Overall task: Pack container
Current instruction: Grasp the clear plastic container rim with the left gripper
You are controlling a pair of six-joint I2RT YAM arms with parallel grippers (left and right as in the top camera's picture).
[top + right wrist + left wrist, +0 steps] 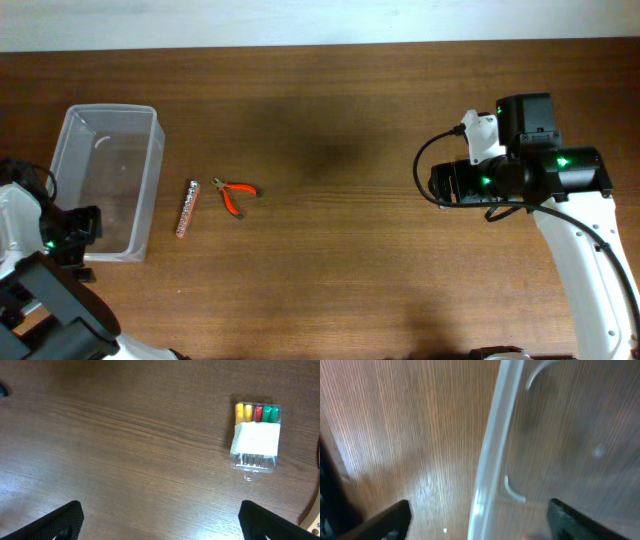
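The container (110,108) is a clear plastic tub at the left of the table, and it looks empty. My left gripper (78,228) is open at its near edge. In the left wrist view the jaws (479,521) straddle the tub's rim (490,460), one finger outside and one over the inside. My right gripper (447,185) is open and empty over bare table at the right (162,522). A small clear case of coloured bits (255,440) lies ahead of it to the right; the arm hides it from overhead.
Orange-handled pliers (237,195) and a narrow strip-shaped tool (188,208) lie just right of the tub. The wooden table's far edge (320,45) meets a white wall. The right arm's black cable (425,165) loops to its left.
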